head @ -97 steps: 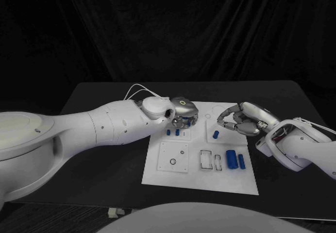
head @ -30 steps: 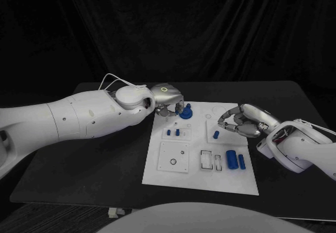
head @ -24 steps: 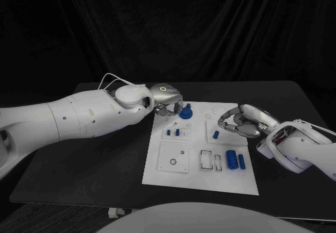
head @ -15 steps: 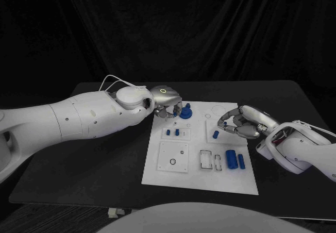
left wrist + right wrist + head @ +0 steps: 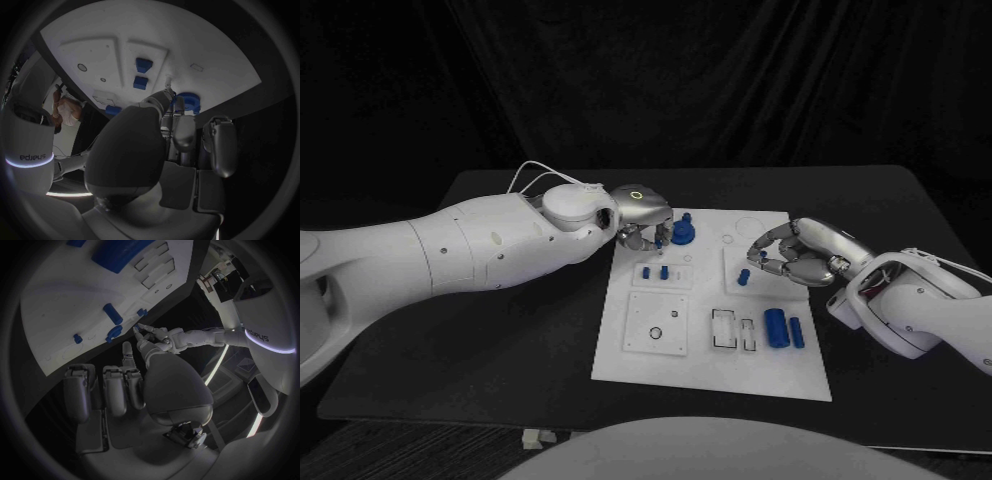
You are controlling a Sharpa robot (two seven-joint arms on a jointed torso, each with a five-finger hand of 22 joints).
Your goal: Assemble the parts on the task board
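The white task board (image 5: pixel 711 350) lies in the middle of the black table. A blue round part (image 5: pixel 682 234) stands near the board's far left corner, and my left hand (image 5: pixel 643 212) holds a small blue piece beside it with its fingertips; the left wrist view shows the blue round part (image 5: pixel 187 102) just beside the tips of my left hand (image 5: pixel 172 130). My right hand (image 5: pixel 798 255) hovers over the board's right side with its fingers curled in on nothing, just beside a small blue piece (image 5: pixel 744 277). In the right wrist view, my right hand (image 5: pixel 119 385) has small blue pieces (image 5: pixel 112 314) on the board beyond it.
Two small blue pegs (image 5: pixel 656 271) stand in a square plate behind a plate with round holes (image 5: pixel 656 325). A blue cylinder (image 5: pixel 776 325) and a thinner one (image 5: pixel 798 333) lie at the board's near right, beside rectangular slots (image 5: pixel 726 330). Black table surrounds the board.
My left hand moved a little to the left near the board's far left corner, where the blue round part now stands. In the last second it sank a little. The right hand barely moved.
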